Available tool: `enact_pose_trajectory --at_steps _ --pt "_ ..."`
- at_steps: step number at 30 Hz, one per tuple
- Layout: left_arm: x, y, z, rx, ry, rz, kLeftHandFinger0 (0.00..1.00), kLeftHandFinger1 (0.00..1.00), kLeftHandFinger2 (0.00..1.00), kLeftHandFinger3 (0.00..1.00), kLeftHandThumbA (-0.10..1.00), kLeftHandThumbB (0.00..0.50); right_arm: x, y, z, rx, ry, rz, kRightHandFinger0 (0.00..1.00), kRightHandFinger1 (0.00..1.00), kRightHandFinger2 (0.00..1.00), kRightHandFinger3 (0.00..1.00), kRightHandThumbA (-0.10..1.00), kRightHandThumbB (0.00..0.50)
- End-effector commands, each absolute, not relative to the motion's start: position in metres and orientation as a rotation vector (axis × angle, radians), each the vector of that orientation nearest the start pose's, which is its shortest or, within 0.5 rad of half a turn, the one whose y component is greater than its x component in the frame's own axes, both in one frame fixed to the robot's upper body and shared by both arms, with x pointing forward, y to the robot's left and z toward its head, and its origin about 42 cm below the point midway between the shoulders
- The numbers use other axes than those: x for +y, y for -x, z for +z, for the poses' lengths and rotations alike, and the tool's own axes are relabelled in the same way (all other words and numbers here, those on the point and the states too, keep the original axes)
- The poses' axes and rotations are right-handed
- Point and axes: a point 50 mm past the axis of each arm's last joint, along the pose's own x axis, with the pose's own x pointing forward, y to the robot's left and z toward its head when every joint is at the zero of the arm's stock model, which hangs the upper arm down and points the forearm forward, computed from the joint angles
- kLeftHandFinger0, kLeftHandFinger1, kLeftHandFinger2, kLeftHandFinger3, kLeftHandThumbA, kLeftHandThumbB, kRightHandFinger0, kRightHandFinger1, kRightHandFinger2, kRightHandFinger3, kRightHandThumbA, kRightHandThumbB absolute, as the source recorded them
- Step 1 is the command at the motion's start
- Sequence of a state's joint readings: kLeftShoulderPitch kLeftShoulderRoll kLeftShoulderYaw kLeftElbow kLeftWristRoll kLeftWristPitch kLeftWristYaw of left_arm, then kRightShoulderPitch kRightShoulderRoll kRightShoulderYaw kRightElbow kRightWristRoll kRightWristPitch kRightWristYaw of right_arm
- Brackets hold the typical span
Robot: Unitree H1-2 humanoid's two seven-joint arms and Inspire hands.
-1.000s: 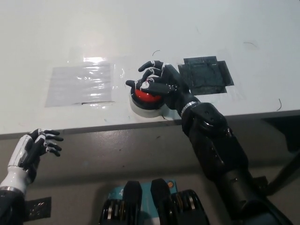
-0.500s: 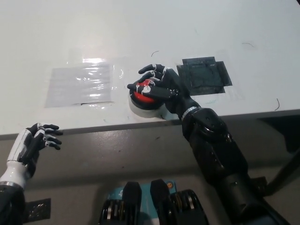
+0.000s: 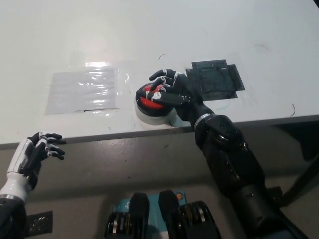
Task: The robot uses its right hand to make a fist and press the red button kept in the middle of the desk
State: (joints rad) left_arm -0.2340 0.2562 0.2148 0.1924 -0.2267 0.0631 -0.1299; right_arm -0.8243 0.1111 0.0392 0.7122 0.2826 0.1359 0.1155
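The red button (image 3: 147,102) sits in its white round base (image 3: 155,116) near the front edge of the white desk (image 3: 159,35). My black right hand (image 3: 169,92) lies on top of the button, fingers loosely bent and covering most of the red dome. The black right arm (image 3: 229,159) reaches in from the bottom right. My white left hand (image 3: 35,152) hangs below the desk's front edge at the lower left, its fingers loosely curled and holding nothing.
A clear tape patch (image 3: 83,92) lies on the desk left of the button. A black tape patch (image 3: 215,78) lies to its right. The desk's front edge (image 3: 99,135) runs just below the button's base.
My right hand has curled tighter and settled lower on the red button. The left hand has barely moved below the desk edge. The whole picture has shifted slightly.
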Motion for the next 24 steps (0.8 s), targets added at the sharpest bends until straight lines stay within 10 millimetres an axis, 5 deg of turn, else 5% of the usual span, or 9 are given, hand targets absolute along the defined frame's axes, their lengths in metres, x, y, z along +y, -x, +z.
enact_pose_trajectory --at_steps 1,5,8,10,11,14,20,24 --pt "0.351 -0.351 0.147 -0.055 0.011 0.064 0.40 0.39 0.48 0.61 0.65 0.061 -0.046 -0.509 0.274 0.011 -0.224 0.484 0.00 0.00 0.29 0.37 1.00 0.108" --pt "0.352 -0.349 0.145 -0.052 -0.012 0.057 0.35 0.35 0.44 0.58 0.67 0.068 -0.052 -0.513 0.318 -0.058 -0.221 0.475 0.00 0.02 0.31 0.38 1.00 0.128" --pt "0.351 -0.347 0.142 -0.044 -0.002 0.061 0.41 0.39 0.49 0.61 0.66 0.062 -0.055 -0.513 0.343 -0.111 -0.230 0.484 0.00 0.02 0.31 0.38 1.00 0.132" --pt "0.351 -0.346 0.142 -0.043 -0.023 0.061 0.42 0.40 0.51 0.62 0.66 0.051 -0.057 -0.513 0.352 -0.123 -0.239 0.483 0.00 0.02 0.31 0.38 1.00 0.149" --pt "0.351 -0.345 0.142 -0.034 -0.023 0.067 0.44 0.43 0.53 0.64 0.66 0.055 -0.061 -0.512 0.362 -0.137 -0.243 0.475 0.00 0.03 0.32 0.38 1.00 0.203" --pt "0.352 -0.345 0.141 -0.042 -0.024 0.058 0.41 0.40 0.51 0.63 0.68 0.054 -0.074 -0.508 0.372 -0.161 -0.278 0.465 0.00 0.03 0.33 0.39 1.00 0.214" --pt "0.355 -0.346 0.141 -0.048 -0.010 0.055 0.40 0.39 0.49 0.61 0.67 0.065 -0.122 -0.494 0.390 -0.237 -0.270 0.388 0.00 0.05 0.36 0.42 1.00 0.165" --pt "0.356 -0.345 0.143 -0.061 -0.017 0.060 0.37 0.37 0.44 0.53 0.67 0.060 -0.183 -0.492 0.392 -0.328 -0.268 0.306 0.00 0.12 0.42 0.46 1.00 0.182"
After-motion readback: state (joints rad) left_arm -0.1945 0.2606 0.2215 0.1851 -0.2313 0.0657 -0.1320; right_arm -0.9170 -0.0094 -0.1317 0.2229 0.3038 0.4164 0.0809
